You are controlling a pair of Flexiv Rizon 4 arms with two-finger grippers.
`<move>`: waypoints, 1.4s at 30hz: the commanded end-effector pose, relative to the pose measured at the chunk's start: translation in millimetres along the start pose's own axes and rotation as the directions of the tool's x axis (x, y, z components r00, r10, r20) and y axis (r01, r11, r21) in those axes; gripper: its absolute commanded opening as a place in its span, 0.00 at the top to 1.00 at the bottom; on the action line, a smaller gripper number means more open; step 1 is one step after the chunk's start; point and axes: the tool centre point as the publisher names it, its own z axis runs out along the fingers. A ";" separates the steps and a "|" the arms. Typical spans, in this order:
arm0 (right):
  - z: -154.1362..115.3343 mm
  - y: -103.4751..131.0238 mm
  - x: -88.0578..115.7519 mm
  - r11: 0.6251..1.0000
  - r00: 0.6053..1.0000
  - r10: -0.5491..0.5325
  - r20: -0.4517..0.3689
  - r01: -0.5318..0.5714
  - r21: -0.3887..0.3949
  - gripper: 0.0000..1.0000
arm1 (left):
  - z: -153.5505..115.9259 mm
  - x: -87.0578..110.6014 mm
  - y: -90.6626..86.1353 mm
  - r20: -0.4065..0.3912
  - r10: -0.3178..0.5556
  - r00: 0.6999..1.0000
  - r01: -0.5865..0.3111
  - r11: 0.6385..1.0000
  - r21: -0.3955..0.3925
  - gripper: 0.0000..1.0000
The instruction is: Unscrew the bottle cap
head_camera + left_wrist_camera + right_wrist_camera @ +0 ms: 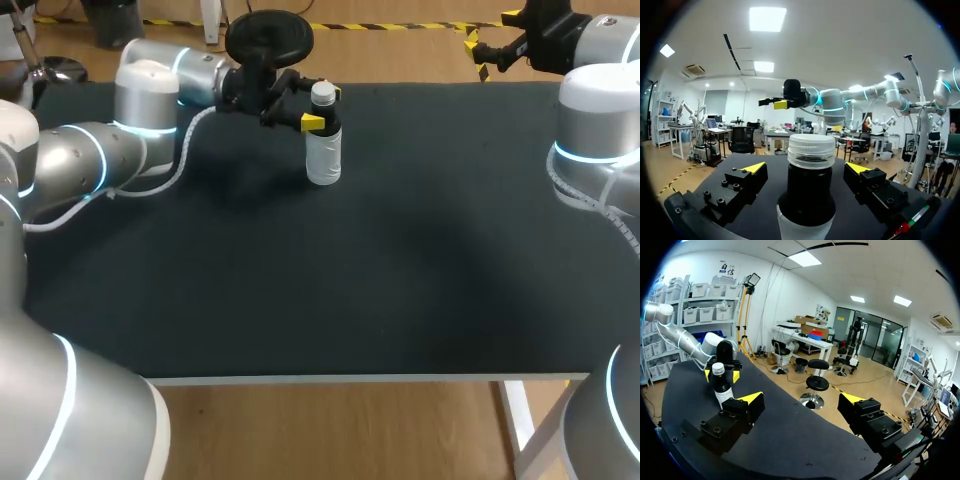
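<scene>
The bottle stands up straight near the far side of the black desk. It has a white cap on top. It is dark under the cap and pale lower down.

The left gripper is around the bottle, just under the cap. This gripper is open. In the left wrist view there is a gap on each side between its yellow tips and the bottle.

The right gripper is well apart from the bottle, up past the far right side of the desk. It is wide open too and holds nothing.
</scene>
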 end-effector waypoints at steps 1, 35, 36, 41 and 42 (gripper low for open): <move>0.1 -0.1 -0.1 1.000 1.000 0.000 0.000 0.000 0.000 0.00 | -0.6 -6.5 1.7 -0.095 0.000 0.995 0.000 1.000 -0.001 0.00; 0.1 -0.1 -0.1 1.000 1.000 0.000 0.000 0.000 0.000 0.00 | -12.6 -3.4 -3.7 -0.080 0.063 0.995 -0.064 0.998 -0.011 1.00; 0.1 -0.1 -0.1 1.000 1.000 0.000 0.000 0.000 0.000 0.00 | -13.7 -4.2 -2.9 -0.075 0.061 0.995 -0.062 0.998 -0.011 1.00; 0.1 -0.1 -0.1 1.000 1.000 0.000 0.000 0.000 0.000 0.00 | -16.4 -6.0 -1.9 -0.066 0.056 0.996 -0.057 0.998 -0.012 1.00; 0.1 -0.1 -0.1 1.000 1.000 0.000 0.000 0.000 0.000 0.00 | -16.7 -6.2 -1.8 -0.065 0.054 0.996 -0.055 0.998 -0.012 1.00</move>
